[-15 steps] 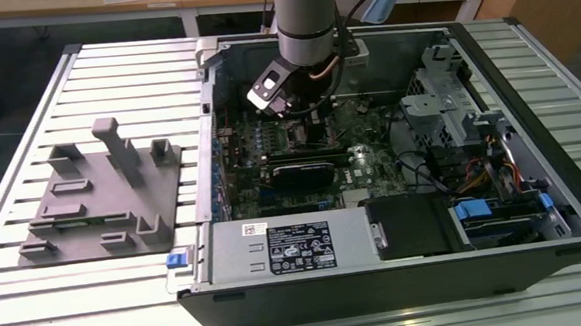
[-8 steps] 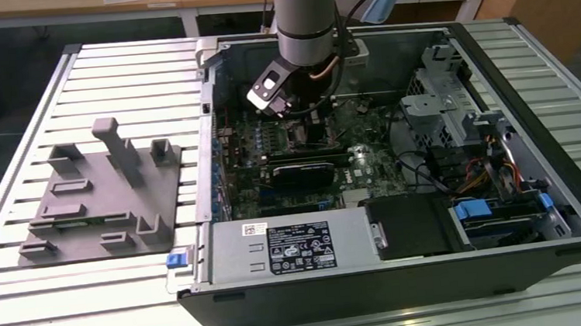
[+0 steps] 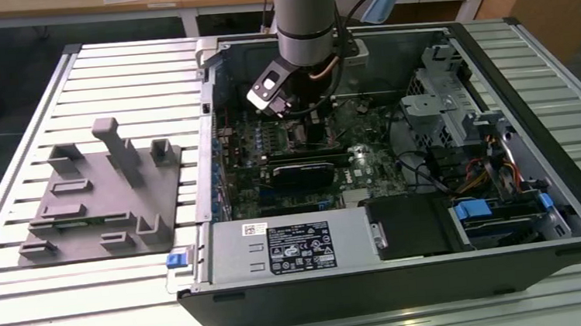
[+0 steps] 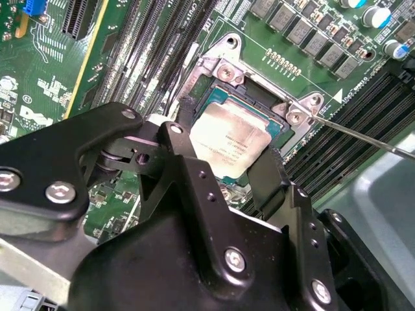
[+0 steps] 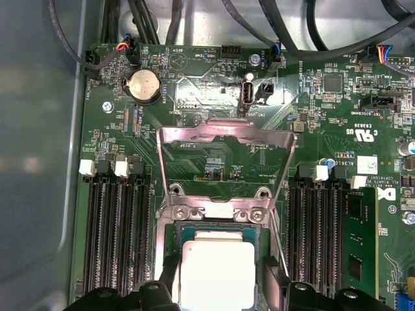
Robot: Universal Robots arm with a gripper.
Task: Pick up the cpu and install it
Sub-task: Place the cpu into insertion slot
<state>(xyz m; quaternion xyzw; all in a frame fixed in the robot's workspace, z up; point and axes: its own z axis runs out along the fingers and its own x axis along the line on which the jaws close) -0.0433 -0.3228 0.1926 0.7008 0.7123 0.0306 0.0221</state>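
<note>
Now the gripper (image 4: 230,134) clasps the cpu (image 4: 228,144) between its fingers, over the socket (image 4: 224,68).

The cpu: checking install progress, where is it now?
In both wrist views the cpu sits at the motherboard socket, right at the claw, with memory slots flanking it.
</note>
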